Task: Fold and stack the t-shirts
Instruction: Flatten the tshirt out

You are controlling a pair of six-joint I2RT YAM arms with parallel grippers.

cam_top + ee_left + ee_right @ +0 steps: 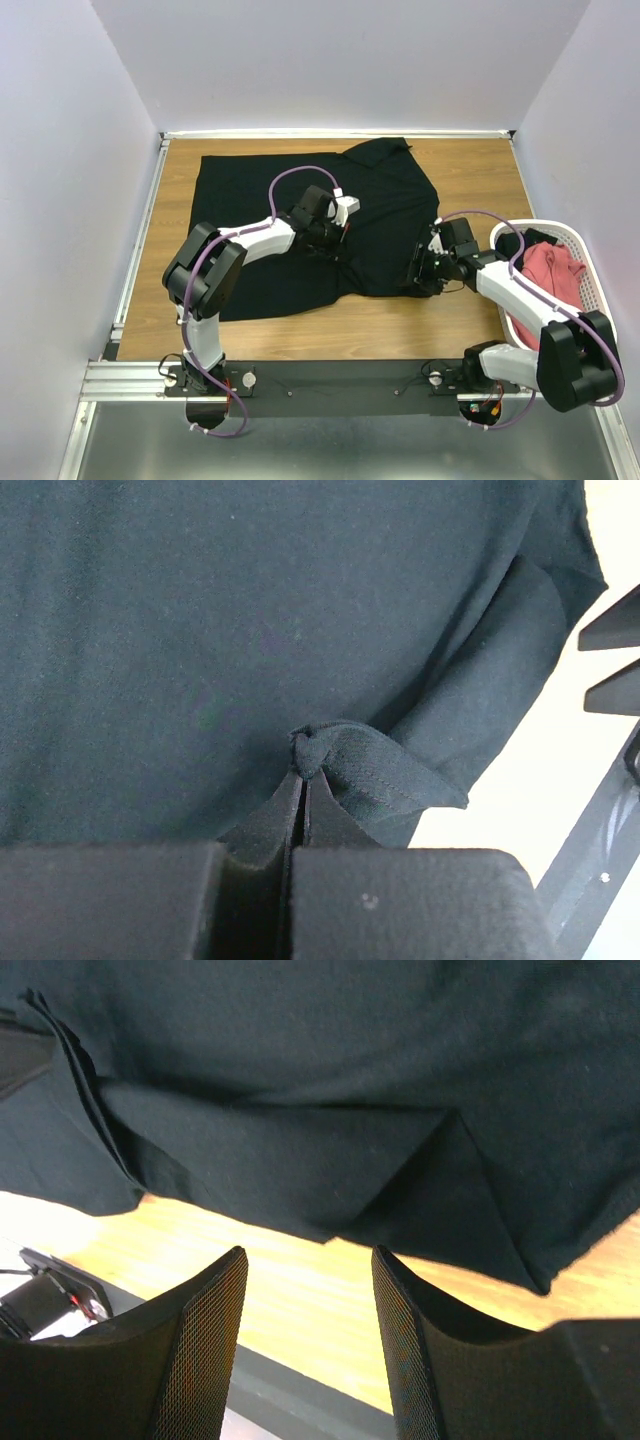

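A large black t-shirt (300, 215) lies spread on the wooden table, its right part folded over. My left gripper (335, 238) sits on the shirt's middle, shut on a pinched hem of the black t-shirt (345, 765). My right gripper (420, 275) hovers at the shirt's lower right edge, open with nothing between its fingers (215, 1330); the black t-shirt's edge (330, 1175) lies just ahead of them. A salmon-red t-shirt (550, 275) lies crumpled in the basket.
A white mesh basket (590, 262) stands at the table's right edge, holding the red cloth and some dark cloth. Bare wood (400, 325) shows in front of the shirt. White walls close in the back and sides.
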